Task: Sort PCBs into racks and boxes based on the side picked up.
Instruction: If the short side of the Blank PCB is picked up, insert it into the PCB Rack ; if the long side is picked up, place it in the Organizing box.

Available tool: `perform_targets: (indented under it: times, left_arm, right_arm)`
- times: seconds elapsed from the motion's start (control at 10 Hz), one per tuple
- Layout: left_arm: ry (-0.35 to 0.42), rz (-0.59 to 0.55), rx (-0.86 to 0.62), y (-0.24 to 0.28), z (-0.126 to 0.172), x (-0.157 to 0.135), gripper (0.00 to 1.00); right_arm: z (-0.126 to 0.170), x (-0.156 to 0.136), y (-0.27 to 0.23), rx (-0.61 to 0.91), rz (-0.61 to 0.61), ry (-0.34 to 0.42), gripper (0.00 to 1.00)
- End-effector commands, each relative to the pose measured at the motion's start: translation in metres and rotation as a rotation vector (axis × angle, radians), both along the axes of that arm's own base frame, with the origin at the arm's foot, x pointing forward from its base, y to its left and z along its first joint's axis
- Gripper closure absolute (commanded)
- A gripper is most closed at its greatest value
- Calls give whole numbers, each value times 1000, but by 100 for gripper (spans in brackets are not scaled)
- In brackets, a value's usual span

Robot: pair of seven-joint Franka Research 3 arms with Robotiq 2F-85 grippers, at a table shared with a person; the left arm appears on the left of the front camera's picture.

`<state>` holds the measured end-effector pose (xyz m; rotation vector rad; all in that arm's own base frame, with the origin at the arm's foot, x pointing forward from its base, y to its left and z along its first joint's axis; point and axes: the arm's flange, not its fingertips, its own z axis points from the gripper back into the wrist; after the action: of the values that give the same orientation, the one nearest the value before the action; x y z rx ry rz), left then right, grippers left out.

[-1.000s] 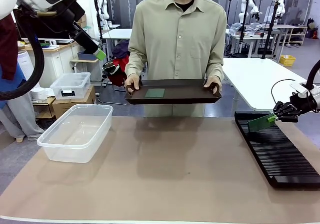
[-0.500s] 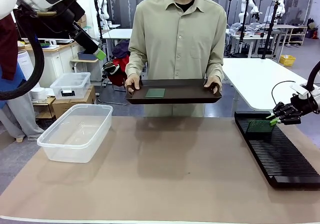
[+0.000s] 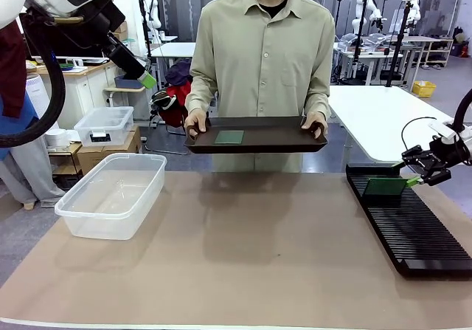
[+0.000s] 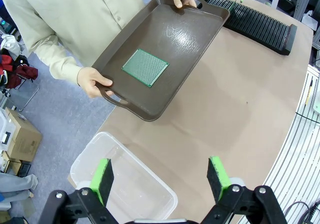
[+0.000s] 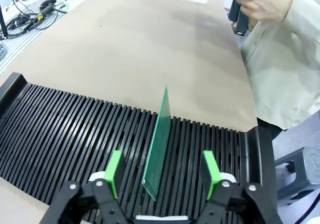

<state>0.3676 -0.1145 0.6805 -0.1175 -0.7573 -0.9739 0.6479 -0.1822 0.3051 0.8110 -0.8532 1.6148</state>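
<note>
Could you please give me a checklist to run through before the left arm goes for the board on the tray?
1. Right tool open, apart from racked PCB: ok.
2. That PCB upright in a rack slot: ok.
3. Fully seated in that slot: cannot tell.
4. Left tool open: ok.
5. Second PCB flat on the tray: ok.
6. Person's hands on both tray handles: ok.
</note>
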Motion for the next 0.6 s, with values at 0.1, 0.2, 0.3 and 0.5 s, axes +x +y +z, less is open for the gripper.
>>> perform_targets:
  times: [0.1,0.2,0.3,0.5]
  left_arm:
    - [4,2,1,1,-2,0,0]
    - [4,2,1,1,-2,0,0]
    - [4,2,1,1,-2,0,0]
    - [4,2,1,1,-2,0,0]
  right_arm:
    - [19,-6,-2,-20,-2,-34,0]
    - [26,-9,-2,-18,-16,-46,0]
    - [31,-10,-3,-9,-34,-46,0]
    - [20,-1,-5,-11,-7,-29,0]
